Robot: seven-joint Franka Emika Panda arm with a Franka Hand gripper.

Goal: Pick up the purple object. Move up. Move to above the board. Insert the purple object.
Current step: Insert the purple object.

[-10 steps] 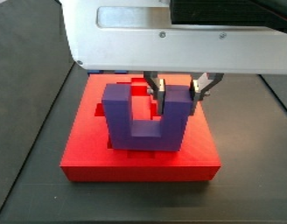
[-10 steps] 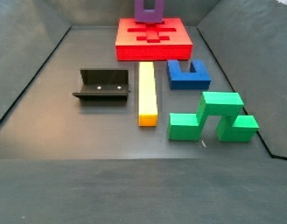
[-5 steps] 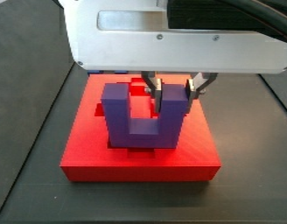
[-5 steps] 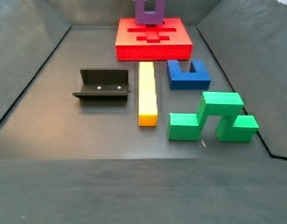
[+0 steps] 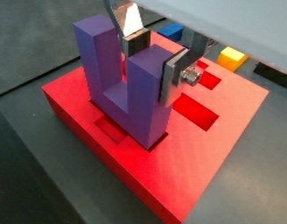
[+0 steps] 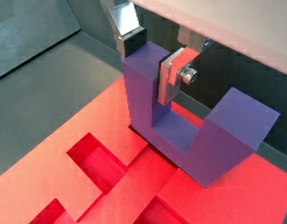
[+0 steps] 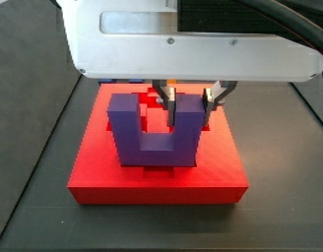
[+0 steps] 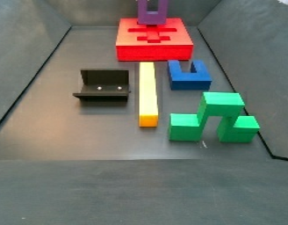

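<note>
The purple object (image 7: 157, 128) stands upright on the red board (image 7: 92, 167), prongs up, its base down at a recessed cutout near the board's edge. I cannot tell how deep it sits. My gripper (image 7: 188, 101) is above the board and shut on one prong, silver fingers on either side. Both wrist views show the gripper (image 5: 156, 57) (image 6: 152, 59) clamped on that prong, with the purple object (image 5: 111, 79) (image 6: 222, 131) against the board (image 5: 216, 166) (image 6: 64, 188). In a side view the purple object (image 8: 150, 10) sits at the far end on the board (image 8: 154, 39).
On the floor in front of the board lie a yellow bar (image 8: 147, 92), a blue U-shaped block (image 8: 185, 73), a green block (image 8: 214, 119) and the dark fixture (image 8: 102, 86). Grey sloping walls enclose the floor on both sides.
The purple object and gripper have moved slightly sideways. The other pieces have not moved.
</note>
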